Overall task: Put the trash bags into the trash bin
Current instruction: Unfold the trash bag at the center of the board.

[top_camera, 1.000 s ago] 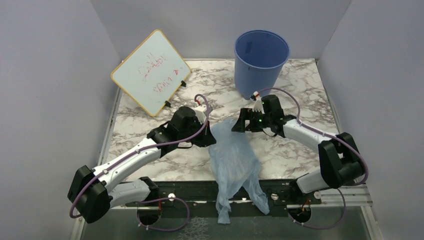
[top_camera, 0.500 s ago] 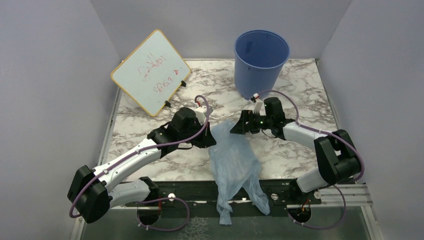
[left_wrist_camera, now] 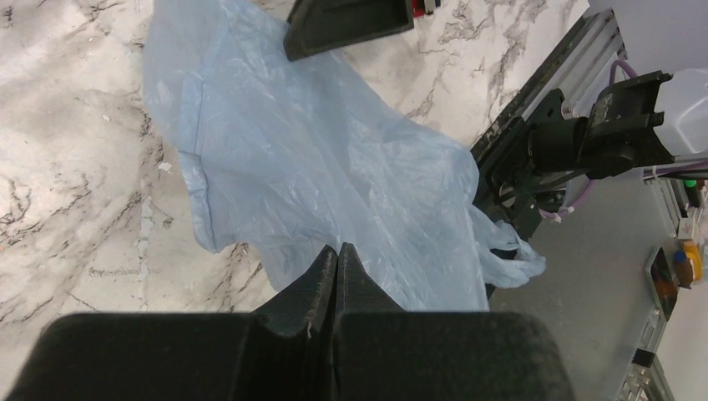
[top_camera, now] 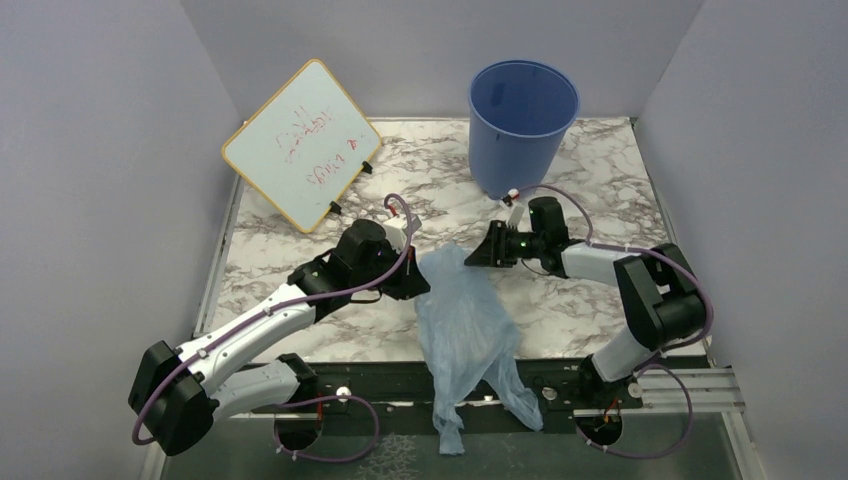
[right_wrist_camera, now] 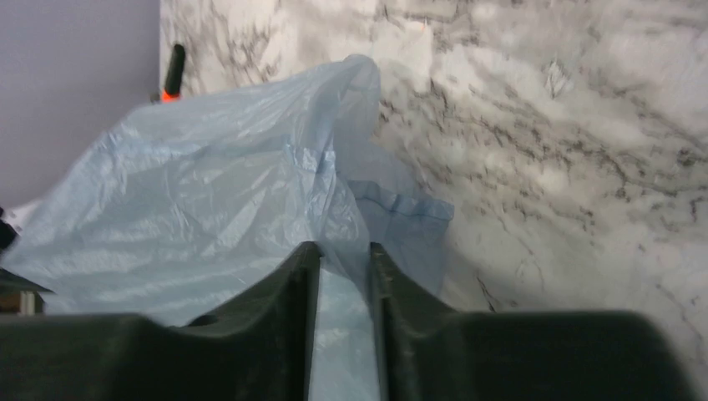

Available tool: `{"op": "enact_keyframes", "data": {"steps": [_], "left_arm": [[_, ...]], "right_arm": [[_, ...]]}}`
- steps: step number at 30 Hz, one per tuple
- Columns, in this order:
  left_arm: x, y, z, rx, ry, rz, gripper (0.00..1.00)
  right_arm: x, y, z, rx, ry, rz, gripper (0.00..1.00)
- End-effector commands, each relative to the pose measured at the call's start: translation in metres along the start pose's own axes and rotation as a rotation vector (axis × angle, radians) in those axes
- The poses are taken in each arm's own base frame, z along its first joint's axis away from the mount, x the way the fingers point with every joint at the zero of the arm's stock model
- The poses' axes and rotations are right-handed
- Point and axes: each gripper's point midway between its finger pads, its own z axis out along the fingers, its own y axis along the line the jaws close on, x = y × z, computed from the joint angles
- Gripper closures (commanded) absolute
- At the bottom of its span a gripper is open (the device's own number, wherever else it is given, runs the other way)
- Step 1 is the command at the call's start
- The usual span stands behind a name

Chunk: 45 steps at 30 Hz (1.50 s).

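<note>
The light-blue trash bag (top_camera: 465, 320) hangs from my left gripper over the marble table, its lower end hanging over the near edge. My left gripper (top_camera: 420, 285) holds up the bag's left edge; in the left wrist view its jaws (left_wrist_camera: 336, 248) are shut tight, tips over the bag (left_wrist_camera: 334, 167), with no plastic visible between them. From the right, my right gripper (top_camera: 472, 255) meets the bag's top corner. In the right wrist view it (right_wrist_camera: 344, 248) has closed to a narrow gap with a raised fold of the bag (right_wrist_camera: 209, 192) between its tips. The blue trash bin (top_camera: 523, 110) stands upright at the back, behind the right gripper.
A white board with red writing (top_camera: 300, 145) leans at the back left. A black rail (top_camera: 400, 380) runs along the table's near edge between the arm bases. Grey walls close in the table on three sides.
The right gripper's jaws have narrowed from wide open onto a fold of the bag, and the arm has edged left. The left arm shifted slightly; its jaws stayed shut.
</note>
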Motion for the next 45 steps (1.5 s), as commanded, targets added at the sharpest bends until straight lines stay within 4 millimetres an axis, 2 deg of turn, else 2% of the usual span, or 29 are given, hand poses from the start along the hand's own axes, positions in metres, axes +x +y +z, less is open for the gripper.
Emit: {"op": "enact_keyframes", "data": {"steps": [1, 5, 9, 10, 11, 12, 13, 14, 16, 18, 22, 25, 28, 29, 31, 33, 34, 35, 37, 39, 42, 45], "left_arm": [[-0.004, -0.003, 0.000, 0.010, -0.036, 0.003, 1.00], [-0.005, 0.010, 0.000, -0.058, -0.065, -0.019, 1.00], [-0.001, 0.037, -0.003, -0.201, -0.086, -0.081, 0.80], [0.001, 0.043, -0.004, -0.235, -0.088, -0.092, 0.66], [0.003, 0.048, -0.006, -0.261, -0.089, -0.099, 0.58], [0.004, 0.052, -0.007, -0.282, -0.092, -0.099, 0.56], [0.005, 0.055, -0.009, -0.297, -0.094, -0.098, 0.50], [0.004, 0.056, -0.012, -0.306, -0.103, -0.096, 0.41], [0.001, 0.058, -0.017, -0.316, -0.137, -0.103, 0.16], [-0.003, 0.061, -0.022, -0.327, -0.178, -0.116, 0.02], [-0.002, 0.076, -0.033, -0.380, -0.202, -0.156, 0.01], [0.004, 0.084, -0.036, -0.409, -0.187, -0.179, 0.01], [0.010, 0.083, -0.037, -0.399, -0.174, -0.198, 0.01], [0.014, 0.083, -0.036, -0.391, -0.168, -0.210, 0.01], [0.020, 0.081, -0.033, -0.372, -0.151, -0.228, 0.01], [0.029, 0.079, -0.030, -0.351, -0.129, -0.248, 0.01], [0.032, 0.079, -0.029, -0.343, -0.123, -0.262, 0.01], [0.036, 0.078, -0.028, -0.329, -0.120, -0.274, 0.01], [0.043, 0.077, -0.025, -0.306, -0.119, -0.298, 0.01], [0.050, 0.076, -0.021, -0.276, -0.124, -0.319, 0.01], [0.057, 0.073, -0.014, -0.235, -0.118, -0.350, 0.01], [0.060, 0.078, -0.010, -0.241, -0.124, -0.369, 0.02]], "right_arm": [[0.008, 0.019, -0.005, -0.098, -0.003, -0.009, 0.74], [0.005, 0.025, -0.011, -0.096, -0.028, -0.010, 0.99], [-0.006, 0.042, -0.020, -0.120, -0.077, -0.022, 0.99], [-0.009, 0.045, -0.023, -0.116, -0.093, -0.024, 1.00], [-0.014, 0.048, -0.026, -0.108, -0.110, -0.027, 1.00], [-0.017, 0.051, -0.029, -0.100, -0.124, -0.029, 0.99], [-0.020, 0.055, -0.032, -0.103, -0.138, -0.042, 1.00], [-0.021, 0.059, -0.035, -0.107, -0.147, -0.056, 1.00], [-0.023, 0.062, -0.038, -0.104, -0.156, -0.066, 0.99], [-0.026, 0.057, -0.040, -0.060, -0.172, -0.039, 0.99], [-0.053, 0.034, -0.051, 0.123, -0.323, 0.053, 0.99], [-0.087, 0.019, -0.068, 0.268, -0.472, 0.090, 1.00], [-0.124, 0.007, -0.082, 0.391, -0.577, 0.084, 0.99], [-0.133, 0.001, -0.081, 0.431, -0.577, 0.076, 0.97], [-0.146, -0.014, -0.073, 0.505, -0.515, 0.048, 0.84], [-0.139, -0.028, -0.064, 0.577, -0.363, 0.049, 0.67], [-0.134, -0.028, -0.064, 0.582, -0.323, 0.034, 0.47], [-0.129, -0.022, -0.064, 0.547, -0.321, 0.023, 0.34], [-0.116, -0.006, -0.073, 0.481, -0.351, -0.016, 0.22], [-0.102, 0.019, -0.082, 0.369, -0.376, -0.070, 0.19], [-0.070, 0.062, -0.078, 0.145, -0.292, -0.171, 0.22], [-0.040, 0.087, -0.061, 0.140, -0.233, -0.304, 0.25]]}}
